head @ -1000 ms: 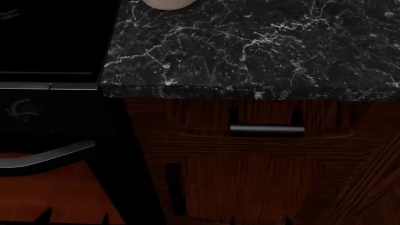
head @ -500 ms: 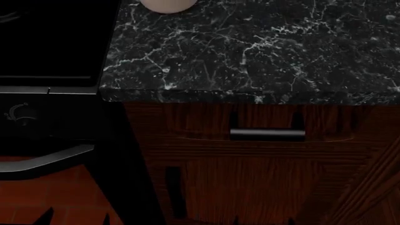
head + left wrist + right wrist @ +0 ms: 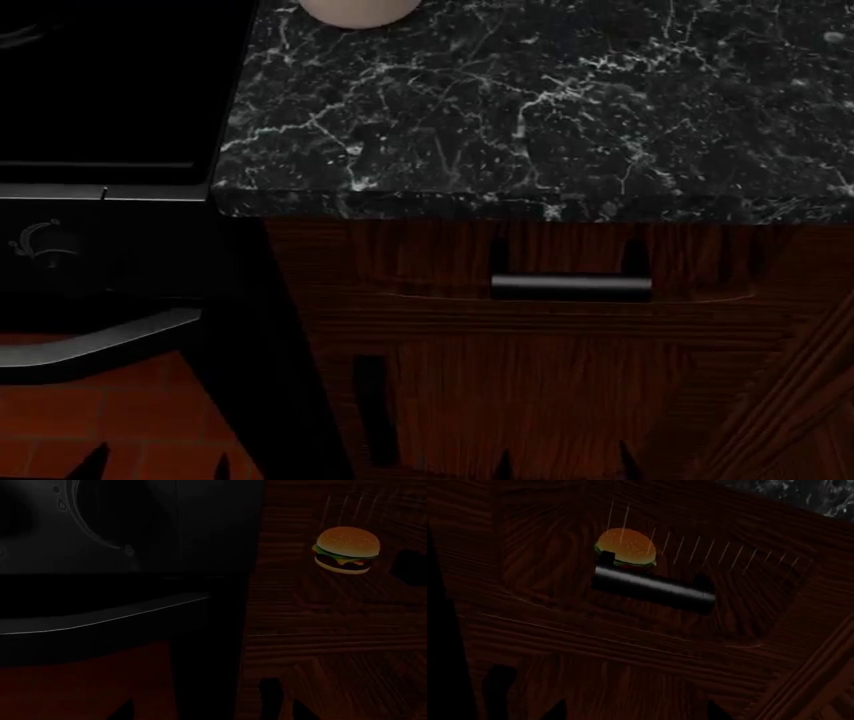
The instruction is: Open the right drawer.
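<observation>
The drawer [image 3: 561, 275] sits just under the front edge of the black marble tabletop [image 3: 534, 100], at the right of the oven [image 3: 94, 250], and it looks closed, its front level with the wood around it. Its short dark bar handle [image 3: 571, 285] lies horizontal in the recessed panel. In the right wrist view the handle [image 3: 654, 589] is seen close, and a burger picture [image 3: 626, 547] shows just behind its one end, touching it in the view. The same burger [image 3: 347, 550] appears in the left wrist view on the wood front, beside the dark oven side [image 3: 100, 555]. A pale round thing [image 3: 358, 10] stands on the tabletop at the far edge, only partly in view. Below the drawer there is a cabinet door [image 3: 534, 400] with a vertical handle [image 3: 371, 400]. Small dark points at the bottom rim of the head view may be the fingers, but I cannot tell if either pair is wide or narrow. Nothing touches the handle.
</observation>
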Motion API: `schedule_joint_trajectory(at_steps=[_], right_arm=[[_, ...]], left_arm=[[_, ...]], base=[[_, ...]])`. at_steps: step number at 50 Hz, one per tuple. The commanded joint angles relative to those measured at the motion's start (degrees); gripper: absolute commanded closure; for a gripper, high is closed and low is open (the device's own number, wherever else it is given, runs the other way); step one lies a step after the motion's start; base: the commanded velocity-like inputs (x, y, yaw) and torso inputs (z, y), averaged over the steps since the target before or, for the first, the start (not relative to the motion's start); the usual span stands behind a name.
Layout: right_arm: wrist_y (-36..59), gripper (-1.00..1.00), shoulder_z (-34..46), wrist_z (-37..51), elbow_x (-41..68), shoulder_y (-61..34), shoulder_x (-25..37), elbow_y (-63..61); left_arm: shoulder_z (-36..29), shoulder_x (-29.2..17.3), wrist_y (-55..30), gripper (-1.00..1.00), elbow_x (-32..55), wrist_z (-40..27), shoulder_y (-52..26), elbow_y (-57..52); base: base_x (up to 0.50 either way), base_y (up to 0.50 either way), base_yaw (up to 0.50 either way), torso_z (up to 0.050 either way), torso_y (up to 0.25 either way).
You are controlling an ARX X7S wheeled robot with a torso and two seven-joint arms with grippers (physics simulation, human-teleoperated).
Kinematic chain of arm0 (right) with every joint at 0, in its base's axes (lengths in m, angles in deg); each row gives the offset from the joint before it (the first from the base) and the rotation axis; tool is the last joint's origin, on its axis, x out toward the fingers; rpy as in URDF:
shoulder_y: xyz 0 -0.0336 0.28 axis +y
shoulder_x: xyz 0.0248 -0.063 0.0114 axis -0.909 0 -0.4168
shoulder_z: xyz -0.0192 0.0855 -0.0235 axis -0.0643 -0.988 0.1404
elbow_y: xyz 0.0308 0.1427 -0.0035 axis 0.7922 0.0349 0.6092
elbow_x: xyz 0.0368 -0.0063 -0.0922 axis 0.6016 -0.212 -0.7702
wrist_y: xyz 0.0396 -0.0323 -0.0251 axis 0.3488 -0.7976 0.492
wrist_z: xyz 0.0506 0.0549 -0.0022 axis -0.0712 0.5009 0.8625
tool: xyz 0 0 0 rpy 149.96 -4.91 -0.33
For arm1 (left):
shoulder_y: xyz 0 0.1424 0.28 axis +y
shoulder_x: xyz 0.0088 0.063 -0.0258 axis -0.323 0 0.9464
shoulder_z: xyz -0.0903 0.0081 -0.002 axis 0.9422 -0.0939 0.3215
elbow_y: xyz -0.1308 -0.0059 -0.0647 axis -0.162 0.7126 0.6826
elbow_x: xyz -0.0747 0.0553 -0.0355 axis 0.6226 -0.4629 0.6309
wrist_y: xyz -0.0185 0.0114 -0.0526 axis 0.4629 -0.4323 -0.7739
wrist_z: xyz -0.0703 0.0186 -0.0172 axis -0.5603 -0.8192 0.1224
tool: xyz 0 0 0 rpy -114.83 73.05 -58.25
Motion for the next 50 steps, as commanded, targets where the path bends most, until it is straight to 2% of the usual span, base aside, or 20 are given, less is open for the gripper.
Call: schedule_joint_trajectory(at_steps=[1, 12, 26, 27, 32, 50], right_arm=[[8.42, -1.00, 2.56, 0.45, -6.23, -2.03, 2.75, -4.54], [15.14, -1.00, 7.97, 1.75, -16.17, -4.51, 4.31, -4.05], [20.84, -1.00, 11.47, 0.97, -23.27, -7.75, 6.01, -3.99], [21.51, -1.00, 9.35, 0.21, -20.41, -7.46, 5.12, -5.18], [27.93, -1.00, 13.50, -0.40, -27.92, -9.79, 5.78, -4.61], [28.82, -1.00, 14.78, -0.37, -29.46, -10.08, 6.00, -4.66]], left_arm=[[0.02, -0.19, -0.02, -1.00, 0.77, -0.24, 0.01, -0.02], [-0.30, -0.21, 0.48, -1.00, 0.92, -0.33, -0.12, 0.95], [-0.21, -0.44, -0.30, -1.00, 1.43, -1.33, -0.09, 0.24], [-0.23, -0.47, -0.28, -1.00, 1.47, -1.29, -0.15, 0.26], [-0.36, -0.58, -0.08, -1.00, 1.52, -1.30, -0.19, 0.43], [-0.77, -0.79, 0.53, -1.00, 1.74, -1.47, -0.34, 1.05]], base=[[0.00, 0.00, 0.00, 0.000, 0.000], [0.00, 0.00, 0.00, 0.000, 0.000], [0.00, 0.00, 0.00, 0.000, 0.000], [0.00, 0.00, 0.00, 0.000, 0.000], [0.00, 0.00, 0.00, 0.000, 0.000], [0.00, 0.00, 0.00, 0.000, 0.000]])
